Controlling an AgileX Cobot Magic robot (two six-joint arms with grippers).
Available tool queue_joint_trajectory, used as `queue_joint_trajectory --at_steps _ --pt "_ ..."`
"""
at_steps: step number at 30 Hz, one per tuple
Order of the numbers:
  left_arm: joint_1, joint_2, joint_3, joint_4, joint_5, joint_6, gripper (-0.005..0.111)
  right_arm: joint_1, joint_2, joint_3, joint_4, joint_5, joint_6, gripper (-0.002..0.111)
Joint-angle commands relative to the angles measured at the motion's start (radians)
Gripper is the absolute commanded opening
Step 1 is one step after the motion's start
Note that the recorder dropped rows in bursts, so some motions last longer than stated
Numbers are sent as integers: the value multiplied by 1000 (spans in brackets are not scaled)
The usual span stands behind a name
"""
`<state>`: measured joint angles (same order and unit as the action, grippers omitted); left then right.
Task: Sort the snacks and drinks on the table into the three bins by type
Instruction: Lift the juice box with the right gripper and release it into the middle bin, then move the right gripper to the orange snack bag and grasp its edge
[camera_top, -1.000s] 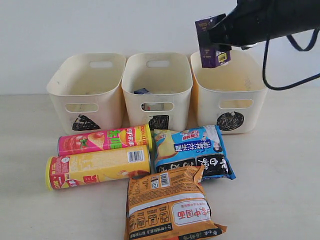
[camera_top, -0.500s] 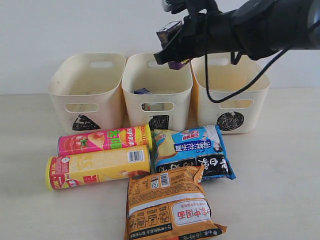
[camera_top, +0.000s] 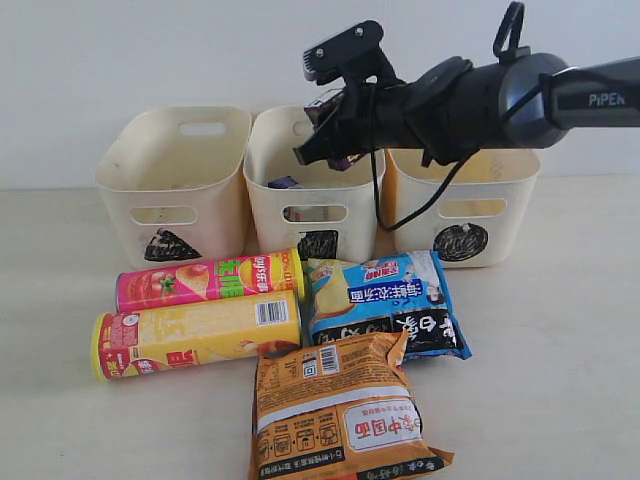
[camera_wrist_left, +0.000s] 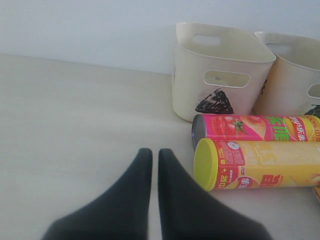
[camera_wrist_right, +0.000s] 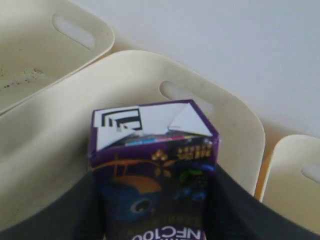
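Note:
My right gripper (camera_top: 328, 140) is shut on the dark purple carton (camera_top: 322, 106) and holds it over the middle bin (camera_top: 315, 195). In the right wrist view the carton (camera_wrist_right: 155, 165) sits upright between the black fingers (camera_wrist_right: 230, 205), with the middle bin's rim (camera_wrist_right: 235, 115) beneath. A dark blue pack (camera_top: 285, 183) lies inside that bin. On the table (camera_top: 560, 330) lie the pink canister (camera_top: 210, 280), the yellow canister (camera_top: 195, 335), the blue-black packet (camera_top: 385, 305) and the orange packet (camera_top: 340, 410). My left gripper (camera_wrist_left: 155, 156) is shut and empty, well above the table.
The left bin (camera_top: 175, 180) and right bin (camera_top: 460, 200) flank the middle one against the white wall. In the left wrist view the left bin (camera_wrist_left: 220, 75) stands behind the pink canister (camera_wrist_left: 255, 128). A black cable hangs from the right arm across the right bin.
My right arm has swung left with the purple carton, from above the right bin to above the middle bin, and has dropped lower. Nothing on the table has moved.

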<state>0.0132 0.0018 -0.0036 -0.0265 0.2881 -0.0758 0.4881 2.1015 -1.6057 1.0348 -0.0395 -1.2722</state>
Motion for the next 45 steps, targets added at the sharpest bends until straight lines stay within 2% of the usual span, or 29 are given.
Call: queue_joint_trajectory --at_steps 1,4,9,17,20,24,26,29,33,36,37,38,40,42,45 --pt "4 -2 4 1 3 6 4 0 4 -14 3 -13 7 39" --pt "4 -2 4 1 3 6 4 0 4 -14 3 -17 7 58" --pt "4 -2 4 1 3 6 4 0 2 -14 3 -40 7 75" --pt "4 -2 4 1 3 6 4 0 -60 -12 3 2 7 75" --pt "4 -2 4 1 3 6 4 0 -91 -12 3 72 9 61" --pt "4 -2 4 1 3 6 4 -18 -115 -12 -3 207 9 15" --pt "4 -2 4 1 3 6 4 -43 -126 -12 -23 292 21 0" --pt "4 -2 4 1 3 6 4 -87 -147 -12 -110 415 145 0" --pt "4 -2 4 1 3 6 4 -138 -185 -12 -374 634 365 0" --pt "4 -2 4 1 3 6 4 -153 -249 -12 -651 911 541 0" --pt "4 -2 4 1 3 6 4 -153 -257 -12 -684 955 585 0" --pt "4 -2 4 1 3 6 4 -153 -270 -12 -727 1071 653 0" --pt "4 -2 4 1 3 6 4 -157 -275 -12 -735 1261 687 0" --pt "4 -2 4 1 3 6 4 -157 -281 1 -718 1261 725 0" --pt "4 -2 4 1 3 6 4 -157 -326 83 -623 1261 644 0"
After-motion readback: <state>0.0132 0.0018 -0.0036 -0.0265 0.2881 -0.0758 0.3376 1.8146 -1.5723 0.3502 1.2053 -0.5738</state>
